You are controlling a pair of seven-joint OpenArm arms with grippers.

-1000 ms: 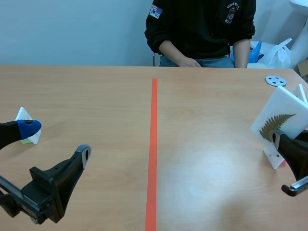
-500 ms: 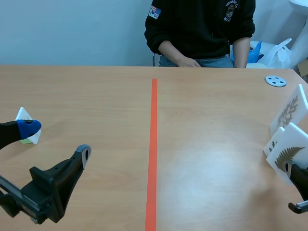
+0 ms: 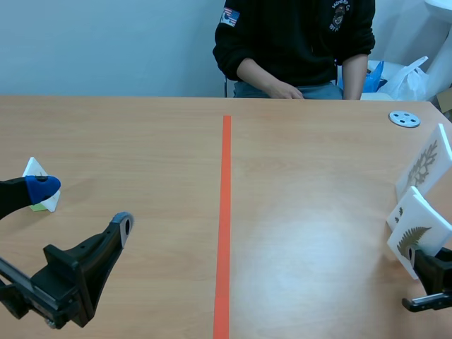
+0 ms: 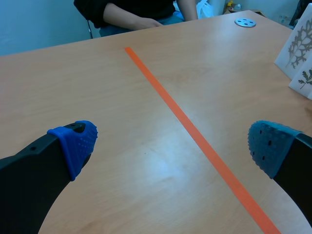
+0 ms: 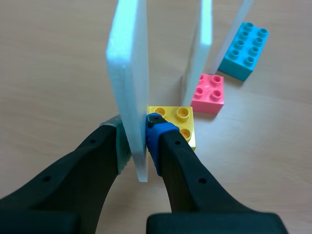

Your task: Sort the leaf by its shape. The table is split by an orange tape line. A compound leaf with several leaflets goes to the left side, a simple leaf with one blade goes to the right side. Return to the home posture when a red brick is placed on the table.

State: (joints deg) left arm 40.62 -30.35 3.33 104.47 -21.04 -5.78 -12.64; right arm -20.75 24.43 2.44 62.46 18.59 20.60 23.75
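Pale wood is seen across the whole table (image 3: pixel 141 141), which is divided by an orange tape line (image 3: pixel 224 212) running from the near edge to the far edge, where a person in a black top (image 3: pixel 293 35) is seated. Close to the right edge, a white card (image 3: pixel 418 224) bearing a fern-like leaf (image 3: pixel 412 238) with many leaflets is held tilted, its lower part clamped between the pads of the right gripper (image 5: pixel 137 139). A yellow brick (image 5: pixel 181 122) is seen just beside the card at the gripper's tip. Behind it, a second white card (image 3: pixel 426 166) with a paler leaf is stood up, with a pink brick (image 5: pixel 208 92) at its foot and a teal brick (image 5: pixel 243 51) further back. A grey disc (image 3: pixel 404 119) is laid near the far right corner. Over the near left corner the left gripper (image 3: pixel 83 206) is held wide, with nothing between its blue pads. A small white object (image 3: pixel 35 171) is partly hidden behind one finger, near the left edge.
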